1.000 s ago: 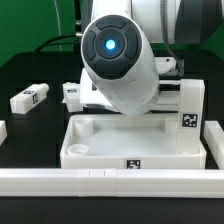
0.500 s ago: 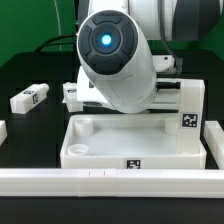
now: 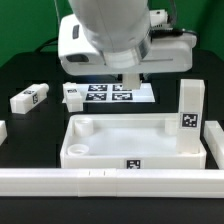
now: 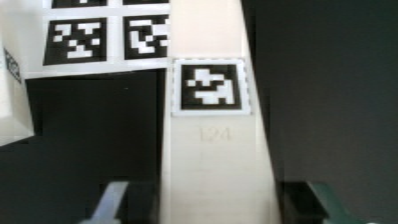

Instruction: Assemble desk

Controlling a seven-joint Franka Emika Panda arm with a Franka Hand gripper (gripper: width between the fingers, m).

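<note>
The white tray-like tabletop (image 3: 100, 158) lies open side up in the middle of the table. One white leg (image 3: 190, 108) stands upright at its near corner on the exterior view's right. My gripper (image 3: 130, 76) hangs behind the tabletop, above the marker board (image 3: 105, 94). In the wrist view a long tagged leg (image 4: 210, 120) runs out from between the jaws of the gripper (image 4: 214, 205), which is shut on it. The fingers (image 4: 114, 203) flank its near end. In the exterior view the hand hides most of this held leg.
Two loose legs lie on the exterior view's left, one (image 3: 30, 98) near the edge and one (image 3: 72, 95) beside the marker board. A long low white rail (image 3: 100, 182) runs along the front. The arm's body fills the top of the exterior view.
The arm has lifted and turned. Its round blue-lit cap no longer blocks the exterior view, so the marker board and the tabletop's far rim show now. The jaws have closed a little.
</note>
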